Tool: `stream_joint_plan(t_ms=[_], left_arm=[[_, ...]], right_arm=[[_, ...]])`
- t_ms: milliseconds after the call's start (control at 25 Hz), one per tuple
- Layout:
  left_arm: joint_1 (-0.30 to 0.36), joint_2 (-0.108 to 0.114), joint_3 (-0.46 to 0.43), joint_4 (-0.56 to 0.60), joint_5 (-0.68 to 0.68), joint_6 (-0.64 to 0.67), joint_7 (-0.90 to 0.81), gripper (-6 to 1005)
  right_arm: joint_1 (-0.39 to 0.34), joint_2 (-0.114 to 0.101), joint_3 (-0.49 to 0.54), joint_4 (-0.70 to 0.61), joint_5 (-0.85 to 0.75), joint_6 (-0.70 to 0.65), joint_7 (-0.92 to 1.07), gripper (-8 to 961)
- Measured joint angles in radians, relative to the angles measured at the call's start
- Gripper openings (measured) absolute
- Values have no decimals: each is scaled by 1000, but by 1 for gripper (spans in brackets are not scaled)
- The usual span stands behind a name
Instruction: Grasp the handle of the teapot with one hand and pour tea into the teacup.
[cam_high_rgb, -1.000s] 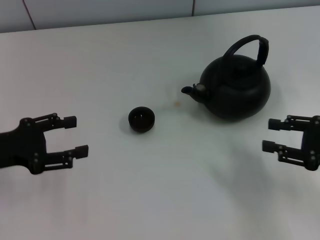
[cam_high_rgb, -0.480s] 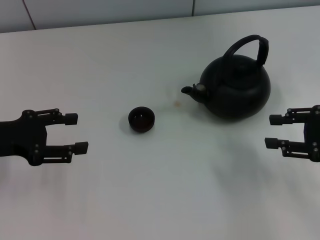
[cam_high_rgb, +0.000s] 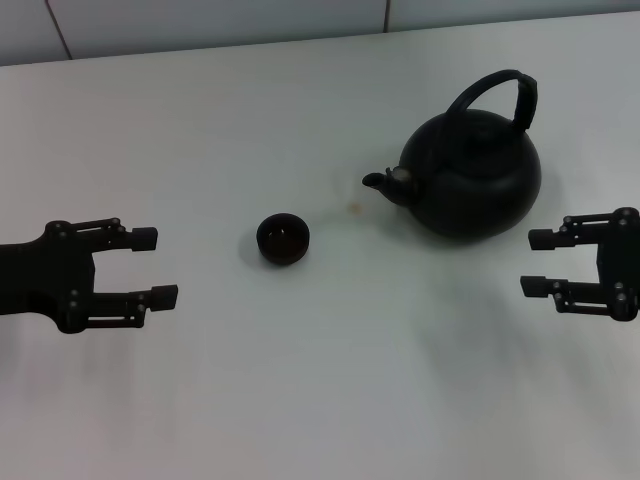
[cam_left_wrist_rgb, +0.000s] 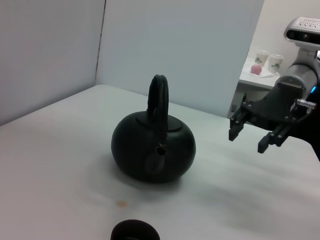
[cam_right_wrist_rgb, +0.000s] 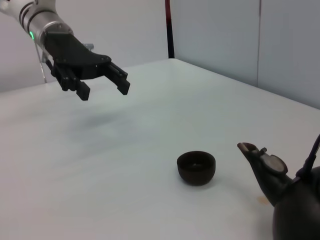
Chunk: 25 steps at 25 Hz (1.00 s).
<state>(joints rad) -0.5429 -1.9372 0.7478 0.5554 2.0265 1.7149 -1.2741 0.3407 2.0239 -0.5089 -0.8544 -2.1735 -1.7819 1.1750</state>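
Teapot (cam_high_rgb: 472, 182): it is being supported upright by the white table (cam_high_rgb: 200, 150), in the far right part of the head view. The spout (cam_high_rgb: 378, 183) is being directed toward the robot's left, in the direction of the teacup.

Handle (cam_high_rgb: 497, 92): it is being carried upright as an arch over the pot body, with the thicker sleeve on the side away from the spout. It is not being touched by either gripper.

Teacup (cam_high_rgb: 283, 239): it is being supported upright by the table, well apart from the teapot on the spout side and a little nearer the robot. A small brownish spot (cam_high_rgb: 353, 208) is being shown on the table between cup and spout.

Right gripper (cam_high_rgb: 537, 263): it is being held above the table just beside the teapot, on the robot's near right side of the pot body, with no contact. The jaws are being held spread and nothing is being held between them.

Left gripper (cam_high_rgb: 155, 266): it is being held above the table at the left, well apart from the teacup. The jaws are being held spread and nothing is being pinched.

Background: a grey wall is being shown behind the table's far edge.
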Motion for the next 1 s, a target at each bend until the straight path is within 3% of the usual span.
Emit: stream_joint_plan(t_ms=[1000], left_arm=[[-3,-2,4,0,0,1,1,805]], right_arm=[[28,13,0,0,-20,1,2,573]])
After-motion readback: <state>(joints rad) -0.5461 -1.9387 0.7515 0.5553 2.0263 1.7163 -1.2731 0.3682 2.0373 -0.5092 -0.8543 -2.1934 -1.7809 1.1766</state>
